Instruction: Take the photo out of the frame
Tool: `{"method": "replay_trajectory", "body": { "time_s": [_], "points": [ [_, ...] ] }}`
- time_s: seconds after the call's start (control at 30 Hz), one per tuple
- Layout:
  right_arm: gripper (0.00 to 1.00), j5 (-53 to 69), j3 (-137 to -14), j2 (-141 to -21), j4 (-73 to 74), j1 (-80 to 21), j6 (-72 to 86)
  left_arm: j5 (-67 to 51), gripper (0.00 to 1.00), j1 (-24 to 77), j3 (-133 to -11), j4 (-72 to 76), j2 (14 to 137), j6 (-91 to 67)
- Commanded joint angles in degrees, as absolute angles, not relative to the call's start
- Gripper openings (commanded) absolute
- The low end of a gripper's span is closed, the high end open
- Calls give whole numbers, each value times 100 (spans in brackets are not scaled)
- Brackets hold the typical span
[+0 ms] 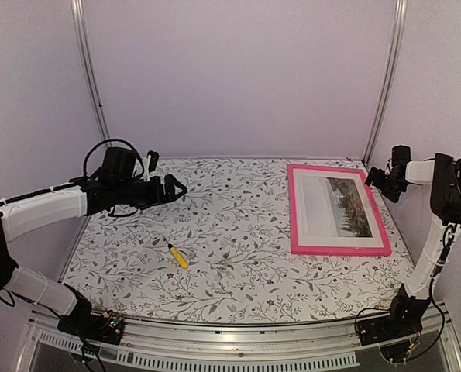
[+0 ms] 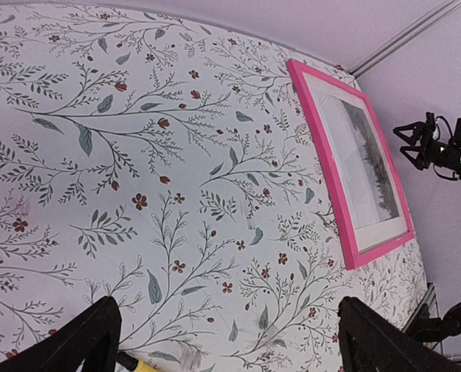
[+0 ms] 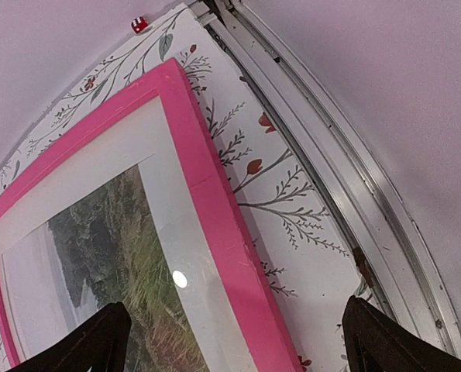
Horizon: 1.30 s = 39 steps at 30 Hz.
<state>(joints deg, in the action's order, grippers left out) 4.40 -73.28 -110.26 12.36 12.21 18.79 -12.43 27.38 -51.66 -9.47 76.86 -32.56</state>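
Laboratory test cell: plain pale walls (image 1: 238, 77), aluminium corner posts (image 1: 92, 77), floral-covered table (image 1: 230, 232), metal mounting rail (image 1: 238, 329) carrying left arm (image 1: 40, 208) and right arm (image 1: 430, 252).

Left arm (image 1: 36, 209): base near left, elbow low, forearm stretched level toward right. Left gripper (image 1: 165, 175): raised, pointing right, jaws spread wide, holding nothing. Right arm (image 1: 430, 252): base near right, link rising upright, wrist folded leftward. Right gripper (image 1: 382, 180): far right, jaws wide apart, holding nothing.

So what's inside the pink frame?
The photo sits inside the pink frame: dark trees, pale sky, a wide white border. Anything behind the photo is covered, so it cannot be seen.
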Motion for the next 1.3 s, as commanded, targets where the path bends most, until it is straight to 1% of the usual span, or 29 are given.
{"method": "replay_trajectory", "body": {
  "time_s": [0.0,0.23,0.6,0.97,1.27],
  "points": [
    [99,1055,-7673,-11414,1230,1246,1645,-1301,99,2795,-5106,-1034,7561,-3155],
    [99,1426,-8031,-11901,1630,1244,1563,-1455,99,2805,-5121,-876,7600,-3264],
    [99,1596,-7785,-11954,1838,1101,1502,-1657,99,2863,-5135,-446,7930,-3516],
    [99,1381,-6979,-11374,1606,165,1811,-2074,99,2885,-5251,274,8644,-3876],
    [99,1186,-7091,-11333,1640,-862,1938,-2251,99,2889,-5465,555,9290,-3979]
  ]
}}
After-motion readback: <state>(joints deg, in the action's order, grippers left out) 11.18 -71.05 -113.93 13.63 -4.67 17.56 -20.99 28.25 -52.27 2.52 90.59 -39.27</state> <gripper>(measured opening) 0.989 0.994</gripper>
